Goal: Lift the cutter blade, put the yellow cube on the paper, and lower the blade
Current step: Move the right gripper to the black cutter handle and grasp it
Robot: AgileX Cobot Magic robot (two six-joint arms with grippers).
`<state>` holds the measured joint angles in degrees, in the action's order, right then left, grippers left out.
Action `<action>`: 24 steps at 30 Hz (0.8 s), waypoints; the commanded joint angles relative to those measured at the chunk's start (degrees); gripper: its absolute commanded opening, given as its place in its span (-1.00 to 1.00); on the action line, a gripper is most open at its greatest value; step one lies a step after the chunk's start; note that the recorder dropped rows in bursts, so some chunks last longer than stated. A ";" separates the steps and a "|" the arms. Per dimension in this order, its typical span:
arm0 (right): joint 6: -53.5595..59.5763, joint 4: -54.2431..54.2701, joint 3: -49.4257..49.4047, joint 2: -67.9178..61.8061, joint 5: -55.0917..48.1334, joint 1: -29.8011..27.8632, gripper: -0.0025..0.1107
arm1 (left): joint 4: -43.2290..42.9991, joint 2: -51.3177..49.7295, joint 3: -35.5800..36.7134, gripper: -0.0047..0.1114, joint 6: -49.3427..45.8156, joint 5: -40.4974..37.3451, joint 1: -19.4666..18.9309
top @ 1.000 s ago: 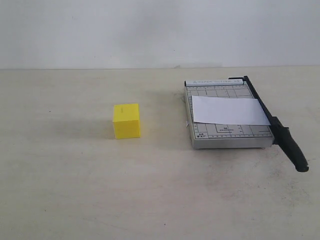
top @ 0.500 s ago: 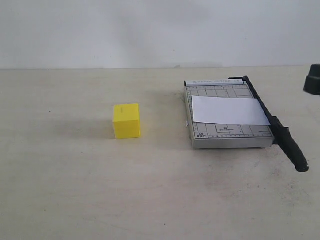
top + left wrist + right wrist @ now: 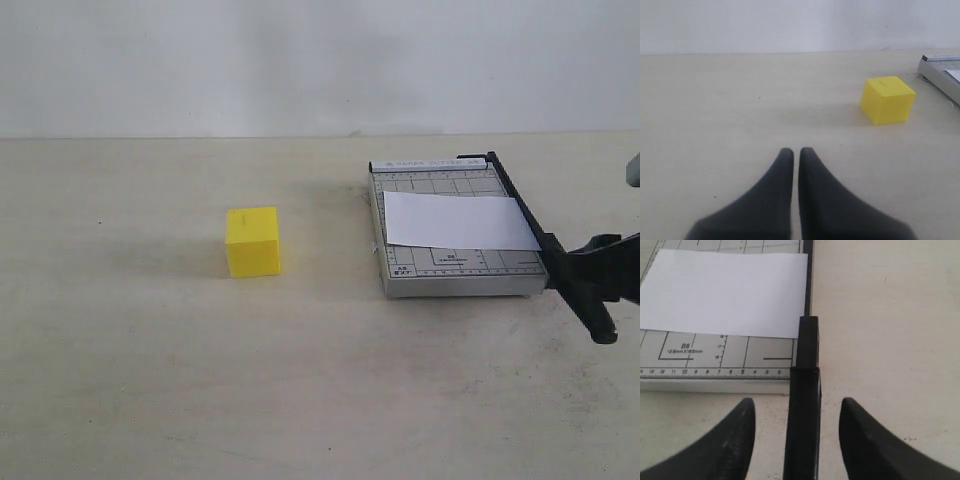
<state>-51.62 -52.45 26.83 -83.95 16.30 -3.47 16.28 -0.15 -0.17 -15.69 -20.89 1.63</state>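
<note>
- The right hand (image 3: 797, 407) is spread wide, with one dark finger (image 3: 735, 440) on each side of the cutter blade (image 3: 807, 390). The wrist view shows a clear gap between each finger and the black bar, so nothing is pinched.
- In the exterior view this hand (image 3: 592, 270) comes in from the right edge and sits over the thick rounded handle end of the blade, just past the near right corner of the grey trimmer base (image 3: 455, 268).
- The cutter blade lies down flat along the right-hand edge of the base. Its thin arm runs from the hinge at the far corner towards the viewer, and the handle sticks out beyond the base over the bench (image 3: 150, 380).
- The paper (image 3: 460, 221) is a plain white sheet lying flat across the gridded top of the base. Its right edge reaches the blade, and printed scale marks show on the strip of base in front of it.
- The left hand (image 3: 796, 152) has its two dark fingers pressed together with only a thin slit between the tips, and it holds nothing. It hangs low over bare bench and does not appear in the exterior view.
- The yellow cube (image 3: 252, 241) stands on the bench on its own, well apart from the left hand and off to the left of the trimmer, touching neither.
- In the left wrist view the cube (image 3: 887, 99) sits beyond the fingertips, with a corner of the grey base just behind it at the frame edge.
</note>
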 commanded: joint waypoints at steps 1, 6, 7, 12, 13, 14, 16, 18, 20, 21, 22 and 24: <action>3.22 -3.10 -0.18 -5.06 6.12 0.00 0.10 | 0.50 0.15 0.17 -0.84 -0.31 0.26 0.30; 3.23 -0.54 -0.18 -8.76 3.09 0.00 0.11 | 0.50 0.15 0.17 -0.84 -0.31 0.26 0.30; 2.55 -0.54 -0.18 -8.76 3.09 0.00 0.08 | 0.50 0.15 0.17 -0.84 -0.31 0.26 0.30; -1.34 -0.54 -0.18 -8.76 1.43 0.00 -0.96 | 0.50 0.15 0.17 -0.84 -0.31 0.26 0.30; -1.48 -0.54 -0.18 -8.66 1.43 0.00 -0.95 | 0.50 0.15 0.17 -0.84 -0.31 0.26 0.30; -1.62 -0.54 -0.18 -8.66 1.43 0.00 -0.96 | 0.50 0.15 0.17 -0.84 -0.31 0.26 0.30; -2.53 -0.54 -0.18 -8.09 1.43 0.00 -0.96 | 0.50 0.15 0.17 -0.84 -0.31 0.26 0.30; -3.49 -0.54 -0.18 -6.74 1.43 0.00 -0.96 | 0.50 0.15 0.17 -0.84 -0.31 0.26 0.30; -3.61 -0.54 -0.18 -4.10 1.43 0.00 -0.96 | 0.50 0.15 0.17 -0.84 -0.31 0.26 0.30; -3.61 -0.54 -0.18 -2.38 1.43 0.00 -0.96 | 0.50 0.15 0.17 -0.84 -0.31 0.26 0.30; -3.61 -0.54 -0.18 -0.47 1.43 0.00 -0.96 | 0.50 0.15 0.17 -0.84 -0.31 0.26 0.30; -3.61 -0.54 -0.18 3.24 1.43 0.00 -0.96 | 0.50 0.15 0.17 -0.84 -0.31 0.26 0.30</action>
<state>-55.04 -53.03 26.78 -86.69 16.37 -3.44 16.28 -0.15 -0.17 -15.69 -20.89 1.63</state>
